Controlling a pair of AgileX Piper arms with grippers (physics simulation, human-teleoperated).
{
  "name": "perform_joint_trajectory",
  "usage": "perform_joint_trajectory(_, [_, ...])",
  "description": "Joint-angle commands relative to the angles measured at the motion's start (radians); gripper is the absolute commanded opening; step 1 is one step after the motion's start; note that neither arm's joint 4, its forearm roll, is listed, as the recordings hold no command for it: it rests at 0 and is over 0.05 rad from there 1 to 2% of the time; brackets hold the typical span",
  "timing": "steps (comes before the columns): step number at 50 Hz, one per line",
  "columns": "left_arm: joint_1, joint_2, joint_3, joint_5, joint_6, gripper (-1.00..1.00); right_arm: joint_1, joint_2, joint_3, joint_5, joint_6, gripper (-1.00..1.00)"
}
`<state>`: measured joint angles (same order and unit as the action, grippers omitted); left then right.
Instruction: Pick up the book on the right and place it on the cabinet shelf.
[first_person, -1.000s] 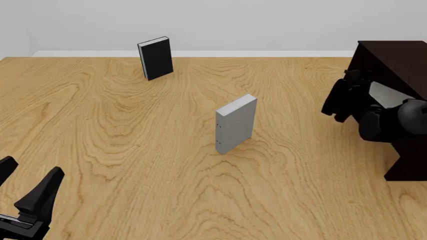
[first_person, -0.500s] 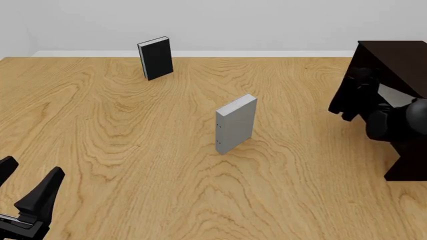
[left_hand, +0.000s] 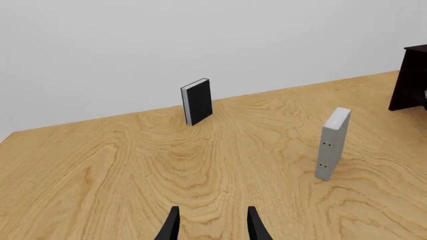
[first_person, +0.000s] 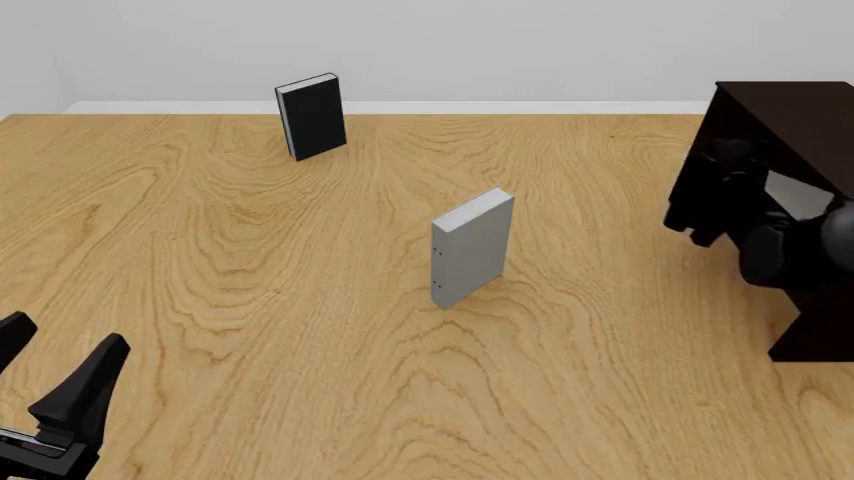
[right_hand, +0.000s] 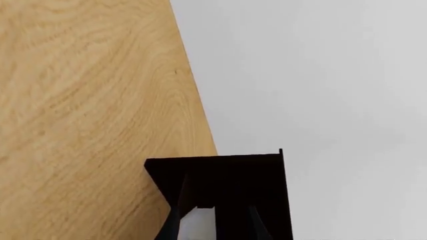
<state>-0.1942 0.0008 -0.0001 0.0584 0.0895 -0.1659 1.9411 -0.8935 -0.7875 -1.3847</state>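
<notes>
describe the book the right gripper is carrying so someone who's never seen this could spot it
Start at the big, nearly black cabinet at the table's right edge. The right gripper is at its open front, and the pale sliver there is the book. Unlike the thicker grey book mid-table and the black book, it is mostly hidden.

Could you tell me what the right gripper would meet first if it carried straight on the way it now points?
Most likely the cabinet: in the right wrist view its dark body sits directly ahead of the right gripper, with a pale book between the fingers. The depth of the remaining gap is unclear.
</notes>
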Motion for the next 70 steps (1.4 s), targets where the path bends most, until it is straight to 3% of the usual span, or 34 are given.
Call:
perform_joint_trajectory(1, [-0.001, 0.000, 0.000, -0.002, 0.000, 1.00, -0.039, -0.004, 0.027, -0.009, -0.002, 1.00])
perform_joint_trajectory(70, [-0.010, 0.000, 0.000, -0.009, -0.001, 1.00, -0.184, -0.081, 0.168, -0.033, -0.008, 1.00])
